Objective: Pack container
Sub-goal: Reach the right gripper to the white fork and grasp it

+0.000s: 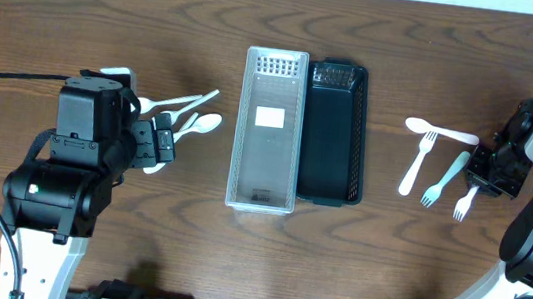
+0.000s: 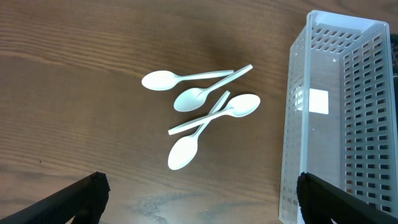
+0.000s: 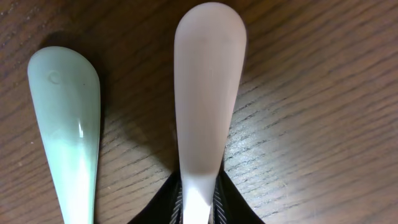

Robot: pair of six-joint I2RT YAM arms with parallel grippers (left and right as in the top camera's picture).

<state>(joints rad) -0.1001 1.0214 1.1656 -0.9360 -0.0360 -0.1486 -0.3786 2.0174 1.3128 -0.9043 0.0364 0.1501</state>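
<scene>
Your right gripper (image 3: pixel 198 200) has its fingers clamped on the handle of a white fork (image 3: pixel 208 93), low over the wooden table (image 1: pixel 81 8) at the right; a pale green fork (image 3: pixel 65 118) lies just beside it, not touching; another white fork (image 1: pixel 416 163) and a white spoon (image 1: pixel 440 131) lie further in. Your left gripper (image 2: pixel 200 182) hangs with its fingers wide apart high above four white spoons (image 2: pixel 205 115), which lie crossed in a loose cluster. The clear perforated bin (image 1: pixel 261 199) sits mid-table, touching the black bin (image 1: pixel 336 137) on its right, well apart from both grippers.
</scene>
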